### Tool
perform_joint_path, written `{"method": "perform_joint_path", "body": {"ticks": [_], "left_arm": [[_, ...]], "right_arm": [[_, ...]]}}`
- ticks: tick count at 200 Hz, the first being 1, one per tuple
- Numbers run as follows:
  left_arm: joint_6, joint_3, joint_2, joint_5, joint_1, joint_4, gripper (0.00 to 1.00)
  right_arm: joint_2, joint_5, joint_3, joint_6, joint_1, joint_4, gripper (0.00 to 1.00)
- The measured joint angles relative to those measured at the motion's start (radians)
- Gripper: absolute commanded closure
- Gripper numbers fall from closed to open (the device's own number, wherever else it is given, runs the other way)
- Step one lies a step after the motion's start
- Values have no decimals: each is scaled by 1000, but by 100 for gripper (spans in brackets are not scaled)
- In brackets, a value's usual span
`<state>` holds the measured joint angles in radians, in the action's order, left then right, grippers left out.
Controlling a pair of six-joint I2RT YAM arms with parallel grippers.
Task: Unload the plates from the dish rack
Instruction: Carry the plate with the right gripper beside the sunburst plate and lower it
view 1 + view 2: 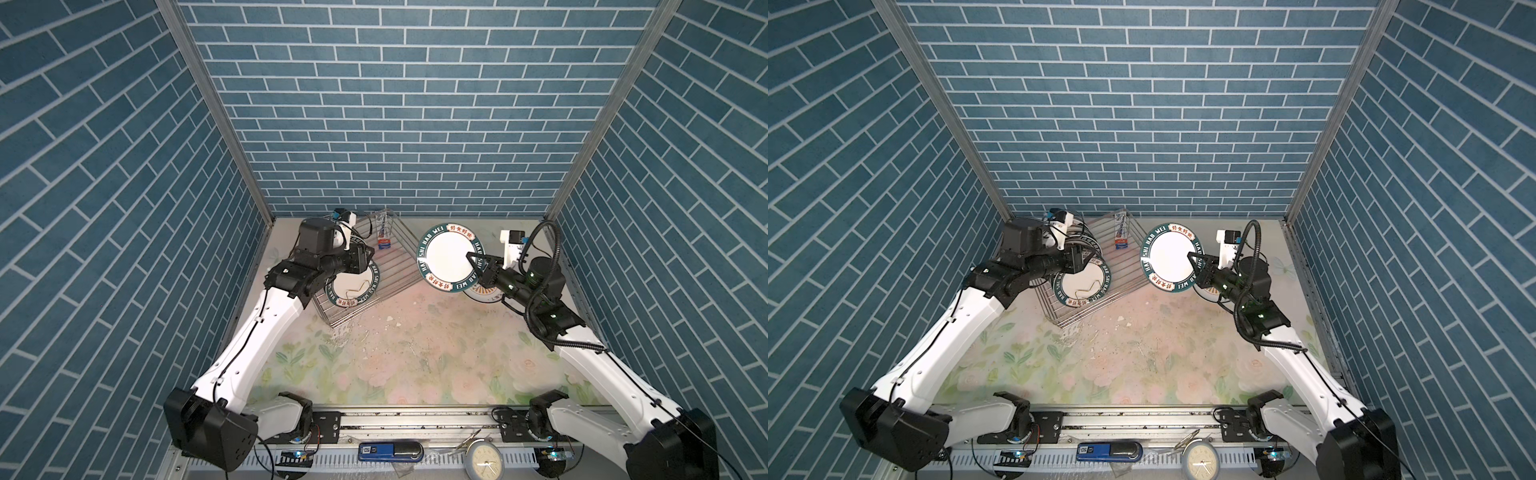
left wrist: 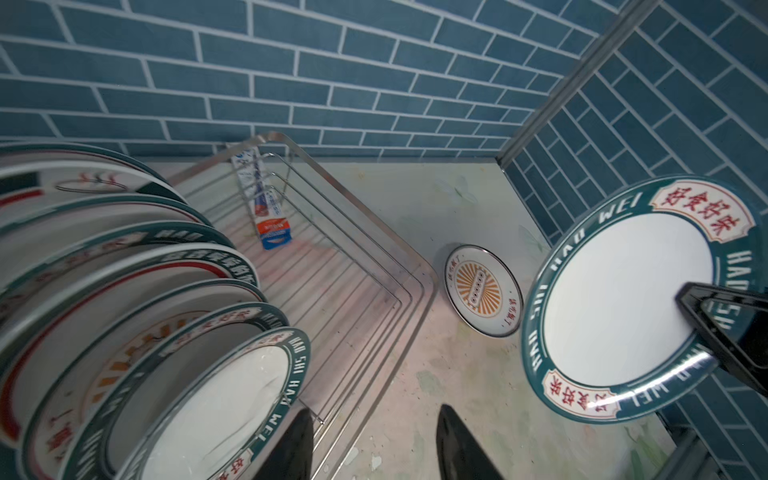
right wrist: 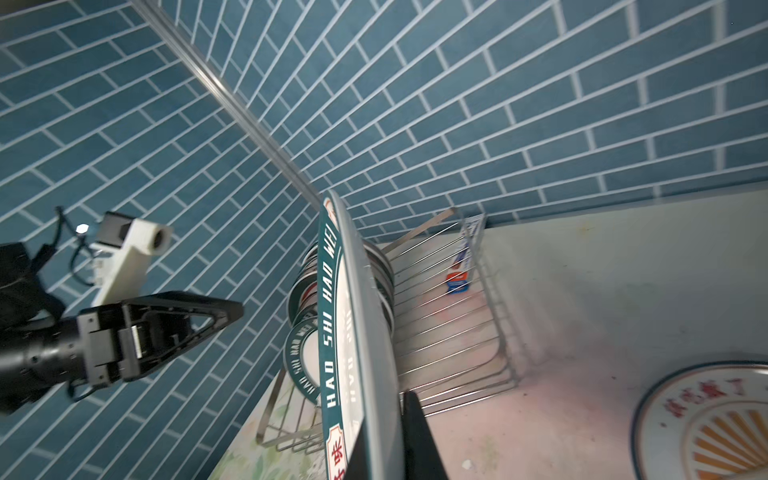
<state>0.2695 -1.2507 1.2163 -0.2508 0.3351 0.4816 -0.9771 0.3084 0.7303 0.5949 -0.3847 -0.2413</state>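
Note:
The silver wire dish rack point(image 1: 399, 266) point(image 1: 1125, 270) stands at the back left of the table. Several upright plates point(image 1: 353, 286) point(image 2: 174, 332) fill its left end. My left gripper point(image 1: 363, 257) point(image 2: 374, 440) hovers open beside the nearest racked plate, with nothing between its fingers. My right gripper point(image 1: 473, 262) point(image 3: 386, 419) is shut on the rim of a teal-rimmed plate point(image 1: 446, 257) point(image 1: 1167, 257) point(image 2: 623, 299), held upright in the air right of the rack. An orange sunburst plate point(image 2: 482, 297) point(image 3: 706, 424) lies flat on the table below it.
A white, blue and red tube point(image 1: 384, 235) point(image 2: 266, 208) leans in the rack's bare right half. Blue tiled walls close in on three sides. A small clock point(image 1: 484, 459) and a blue device point(image 1: 390, 451) sit on the front rail.

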Motion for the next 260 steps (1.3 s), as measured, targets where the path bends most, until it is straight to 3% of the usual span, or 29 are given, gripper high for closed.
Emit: {"method": "perform_joint_path", "body": {"ticks": [5, 11, 43, 48, 91, 144, 197, 260], "left_arm": [[-8, 0, -7, 23, -4, 1, 21], [-9, 0, -12, 46, -7, 3, 10], [-17, 0, 0, 129, -45, 37, 6], [-18, 0, 3, 134, -54, 39, 1], [-16, 6, 5, 154, -84, 45, 1], [-2, 16, -7, 207, -84, 61, 1], [8, 34, -29, 237, -84, 86, 1], [7, 28, 50, 207, -84, 127, 1]], "right_arm": [[20, -38, 0, -6, 3, 23, 100], [44, -86, 0, -13, 7, 48, 100], [131, -317, -23, -16, 55, 132, 100], [137, -343, -31, -13, 68, 142, 100], [128, -552, -111, 42, 176, 232, 100], [47, -702, -135, 101, 192, 270, 100], [-86, -697, -132, 169, 205, 298, 100], [-205, -557, -116, 269, 245, 299, 100]]}}
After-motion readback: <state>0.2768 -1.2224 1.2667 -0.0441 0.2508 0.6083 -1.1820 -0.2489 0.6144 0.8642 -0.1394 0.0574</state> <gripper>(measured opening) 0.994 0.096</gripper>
